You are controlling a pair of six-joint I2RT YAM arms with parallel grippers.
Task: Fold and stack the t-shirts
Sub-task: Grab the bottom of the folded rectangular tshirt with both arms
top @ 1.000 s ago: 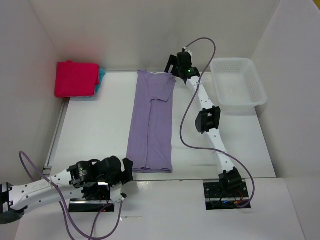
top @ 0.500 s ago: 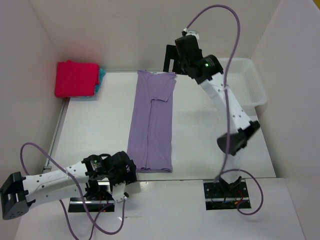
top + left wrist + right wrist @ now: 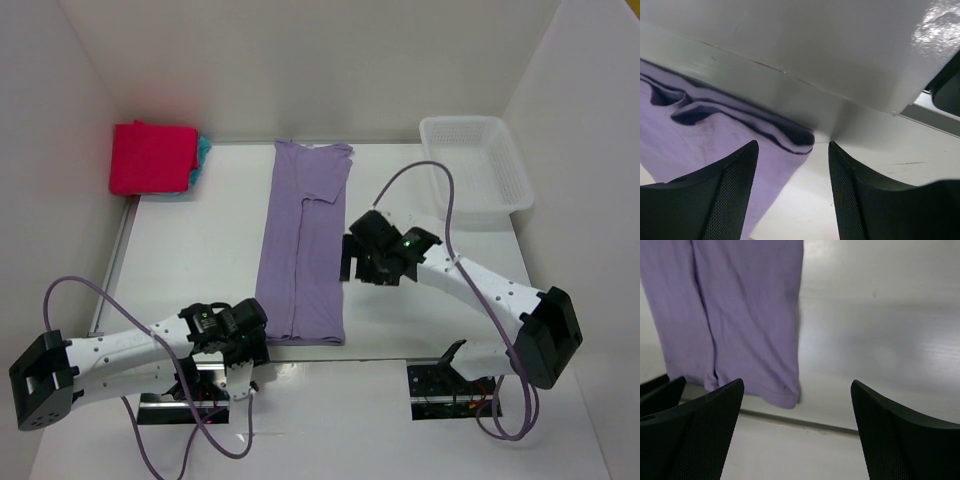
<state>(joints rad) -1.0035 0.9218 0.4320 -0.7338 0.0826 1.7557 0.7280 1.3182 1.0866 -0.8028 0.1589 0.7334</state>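
1. Since a second back, the right gripper [image 3: 352, 262] has swung away from the collar end and is now hanging mid-table, just beside the right edge of the pale lavender cloth t-shirt [image 3: 303, 250]. The left gripper [image 3: 250, 342] has lowered a little beside the near hem. The shirt itself hasn't budged.
2. That lavender shirt is lying as a long narrow strip, already folded lengthwise, running from its collar at the far side of the white table [image 3: 190, 250] to its hem at the near edge.
3. A folded magenta-red cloth t-shirt [image 3: 152, 157] is sitting in the far left corner on top of a turquoise blue cloth t-shirt [image 3: 203, 152] that's peeking out on the right. The white plastic mesh basket [image 3: 520, 195] is sitting far right, well apart from all of it.
4. The left gripper's jaws are standing partly apart and gripping nothing, with the hem's left corner lying right ahead of them in the wrist view. The right gripper's jaws are gaping wide, also gripping nothing.
5. Handling guess: it's looking light, thin and totally limp, so it's going to droop, and the layers will slide apart if lifted from one spot.
6. I'd be taking it by the two hem corners together, pinching through every layer, then carrying the hem up toward the collar.
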